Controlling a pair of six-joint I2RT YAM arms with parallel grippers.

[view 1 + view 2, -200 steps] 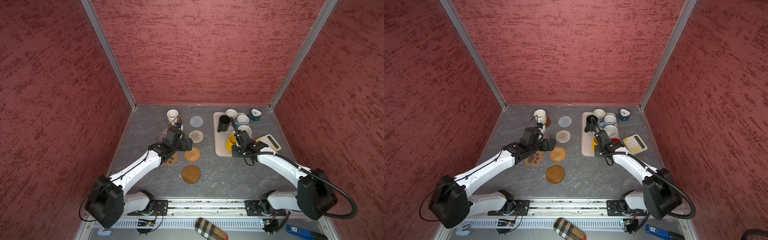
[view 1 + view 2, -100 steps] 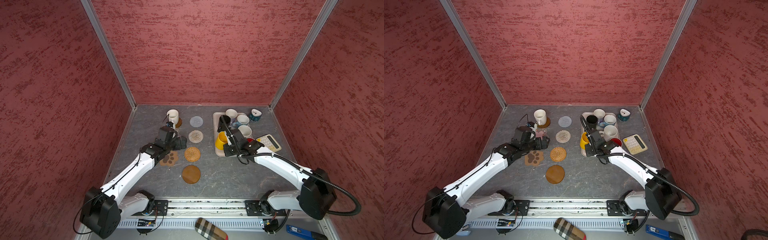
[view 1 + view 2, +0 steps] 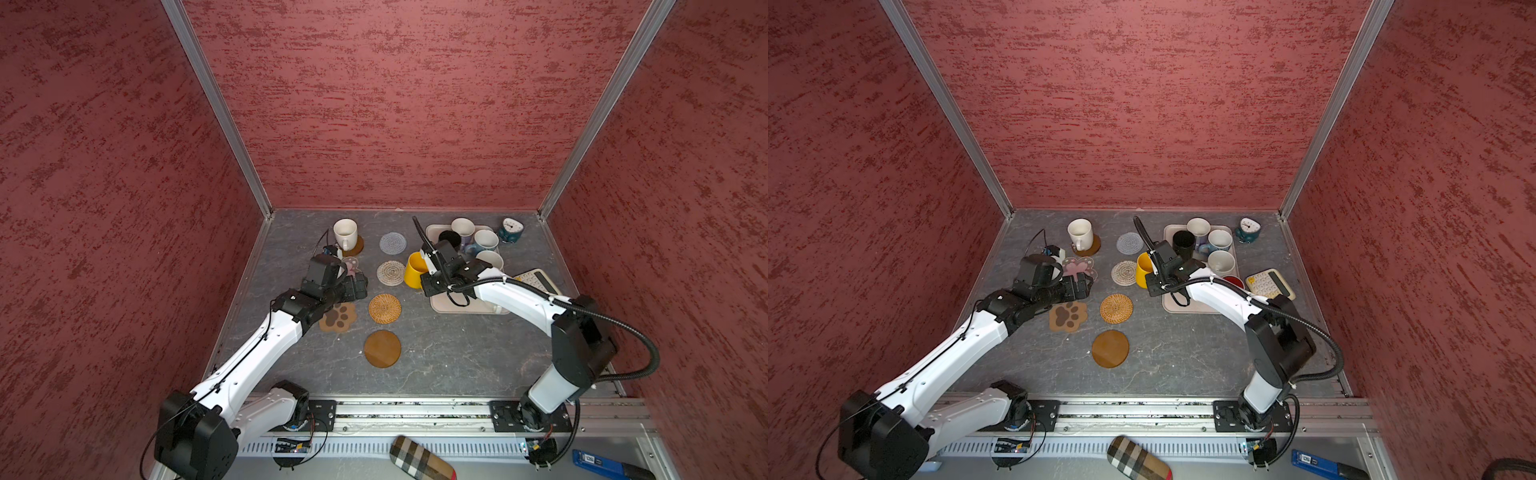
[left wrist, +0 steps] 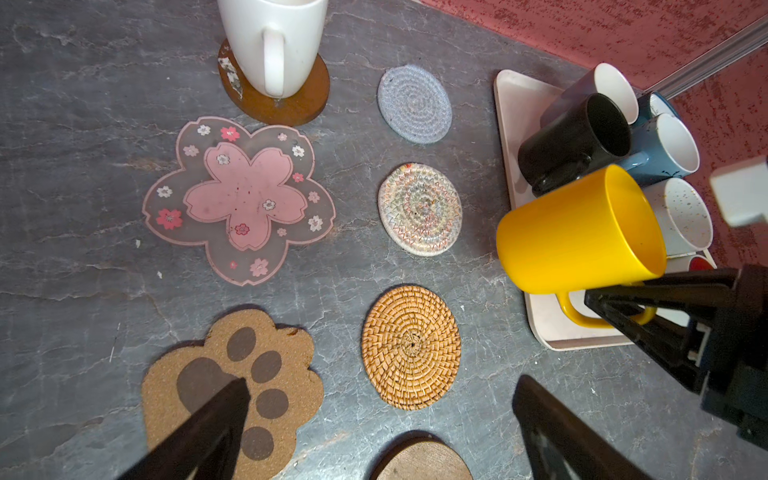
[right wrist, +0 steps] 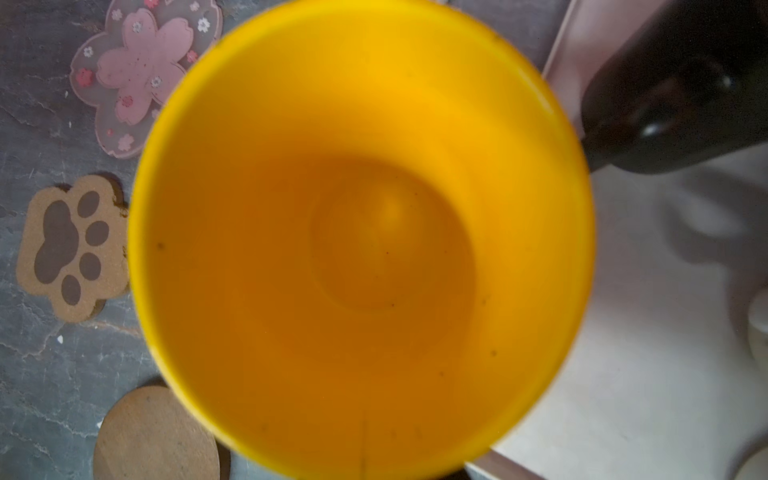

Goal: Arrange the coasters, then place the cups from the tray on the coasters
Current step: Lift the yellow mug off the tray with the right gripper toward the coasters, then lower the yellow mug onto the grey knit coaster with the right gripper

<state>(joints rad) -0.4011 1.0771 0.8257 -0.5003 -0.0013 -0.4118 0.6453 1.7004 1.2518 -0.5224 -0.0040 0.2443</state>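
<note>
Yellow mug (image 4: 577, 232), smooth and glossy, is gripped by its loop handle in the right gripper (image 4: 602, 305), whose black fingers are pinched together on the loop. The mug is tilted, mouth leaning right. It is held at the left edge of the tray (image 4: 515, 108), just right of the beige woven round (image 4: 419, 208). Contact with the tabletop (image 3: 436, 353) cannot be judged.

The tray is noted as cream plastic with rounded corners and a low rim, at the far right of the grey veined tabletop. A black mug (image 4: 573, 145), a blue-sided mug (image 4: 665, 149) with a white inside and a speckled white mug (image 4: 685, 216) are crowded at its far end.

Coasters are laid in two rough columns left of the tray.
- Right column, far to near: grey woven round (image 4: 414, 104), the beige woven round flecked with colour, a tan rattan coil (image 4: 411, 347) and a smooth wooden disc (image 3: 382, 348).
- Left column, far to near: a second wooden disc (image 4: 299, 104) on which a plain white mug (image 4: 272, 41) is stood upright, a translucent pink flower shape (image 4: 241, 199) printed with small blossoms, and a cork-grained paw shape (image 4: 266, 365) with dark pads.

The left gripper (image 4: 380, 392) is seen with jaws spread wide and nothing between them, above the paw shape and the rattan coil.
</note>
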